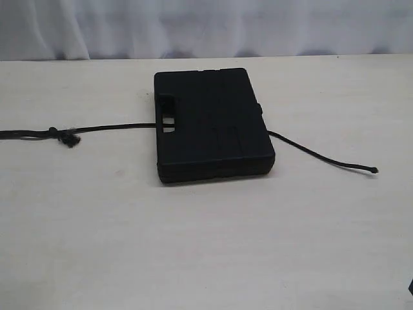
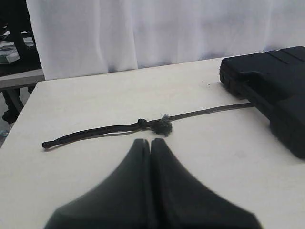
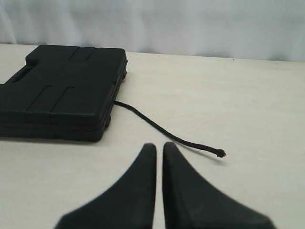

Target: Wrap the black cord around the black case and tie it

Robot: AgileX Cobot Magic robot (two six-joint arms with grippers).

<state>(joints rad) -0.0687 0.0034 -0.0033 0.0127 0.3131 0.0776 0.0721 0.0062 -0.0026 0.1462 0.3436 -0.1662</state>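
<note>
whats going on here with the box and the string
Nothing is being handled yet. The black case lies flat on the table, and the black cord passes under it, one end trailing out each side. The left hand and right hand are shut and empty, each facing a loose end. No wrapping yet.

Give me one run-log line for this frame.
phase: pre-grasp | black cord: under black case, an end out each side, not wrapped | left end effector: shut, empty | right end effector: shut, empty
</note>
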